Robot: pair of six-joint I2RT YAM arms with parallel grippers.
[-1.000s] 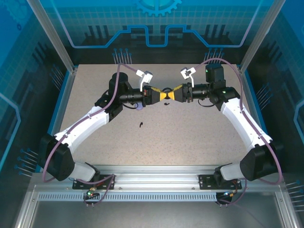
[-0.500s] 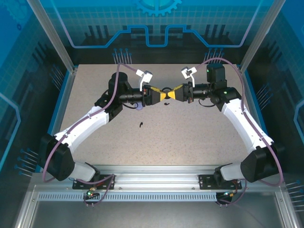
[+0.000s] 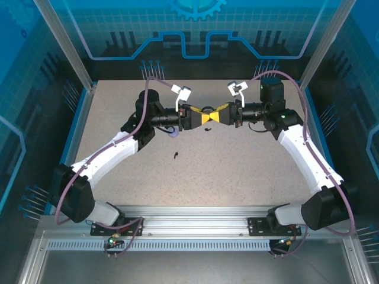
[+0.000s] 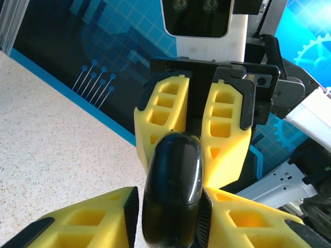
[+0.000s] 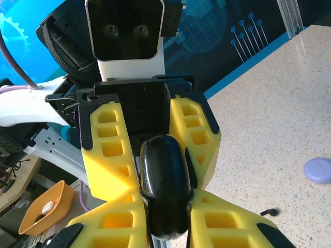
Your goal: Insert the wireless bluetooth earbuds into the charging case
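Charging case (image 4: 173,191) is clamped between left fingers (image 4: 93,227) and right fingers (image 5: 227,222), likely for prying open. A black earbud (image 3: 176,156) lies on the worktop (image 3: 237,171).

No readable text, label, brand or number appears on anything here.

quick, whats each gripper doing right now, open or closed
left gripper: closed on the black charging case
right gripper: closed on the same case, from the opposite side
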